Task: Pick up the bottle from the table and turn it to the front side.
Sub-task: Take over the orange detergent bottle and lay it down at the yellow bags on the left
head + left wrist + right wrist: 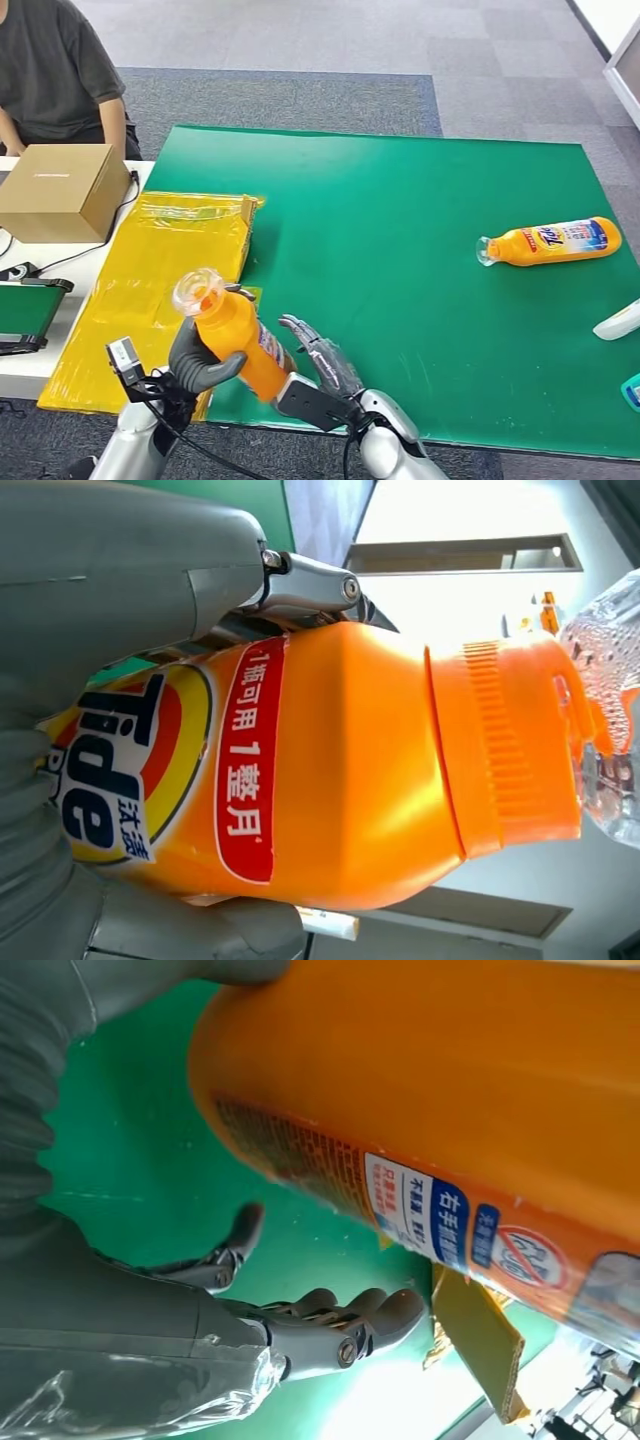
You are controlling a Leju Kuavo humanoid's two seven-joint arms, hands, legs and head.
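Observation:
An orange Tide bottle (238, 335) with a clear cap is lifted above the front left of the green table (392, 220), cap tilted up and to the left. My left hand (198, 362) grips it around the body; in the left wrist view the bottle's front label (128, 770) faces the camera beside my left hand (113, 580). My right hand (321, 365) lies just beside the bottle's base with fingers spread. In the right wrist view the bottle's back label (453, 1110) passes above my right hand (226, 1320), whose fingers (340, 1325) stand apart from it.
A second orange bottle (555, 241) lies on its side at the table's right. Cardboard wrapped in yellow tape (158, 260) covers the left edge. A cardboard box (64, 190) and a seated person (53, 70) are at the far left. A white object (619, 320) sits at the right edge.

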